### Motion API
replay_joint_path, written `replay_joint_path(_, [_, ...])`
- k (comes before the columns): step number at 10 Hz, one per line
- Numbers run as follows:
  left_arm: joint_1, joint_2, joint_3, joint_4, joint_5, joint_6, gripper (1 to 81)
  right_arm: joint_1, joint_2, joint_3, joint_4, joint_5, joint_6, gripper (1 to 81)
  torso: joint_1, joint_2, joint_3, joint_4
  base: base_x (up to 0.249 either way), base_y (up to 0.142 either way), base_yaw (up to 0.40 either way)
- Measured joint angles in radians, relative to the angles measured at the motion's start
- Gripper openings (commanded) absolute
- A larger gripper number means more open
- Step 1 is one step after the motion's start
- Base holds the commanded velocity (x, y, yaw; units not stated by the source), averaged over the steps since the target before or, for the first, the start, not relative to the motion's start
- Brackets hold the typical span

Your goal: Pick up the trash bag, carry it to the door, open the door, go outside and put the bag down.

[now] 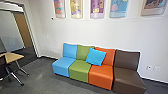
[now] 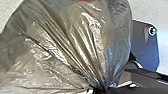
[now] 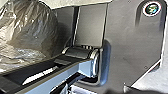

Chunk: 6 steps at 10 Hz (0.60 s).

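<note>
The trash bag [image 2: 67, 42], dark, shiny and translucent, looms large in the left wrist view. Its folds draw together into a tight neck at my left gripper [image 2: 98, 90], which is shut on it. A rounded side of the same bag [image 3: 27, 32] shows in the right wrist view, beside the robot's own plate and jointed bar. How my right gripper stands cannot be made out.
Joined blue, green, orange and brown seats [image 1: 100, 72] stand along the white wall, with a blue cushion [image 1: 96, 56] on them. At the left are a wooden-topped table [image 1: 11, 57] on metal legs, a dark chair and a framed glass partition [image 1: 11, 30].
</note>
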Motion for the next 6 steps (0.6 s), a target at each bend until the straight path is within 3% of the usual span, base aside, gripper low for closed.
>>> replay_joint_path(3, [0.0,-0.002,0.0,0.001,0.001,0.0,1.0,0.0,0.0,-0.001,0.0,0.0,0.0,81.1,0.0,0.0,0.0,0.0,0.0,0.0,0.0])
replay_joint_path(6, [0.0,-0.002,0.0,0.001,0.0,0.0,1.0,-0.003,0.0,-0.001,0.0,0.0,0.0,81.1,0.0,0.0,0.0,0.0,0.0,0.0,-0.191])
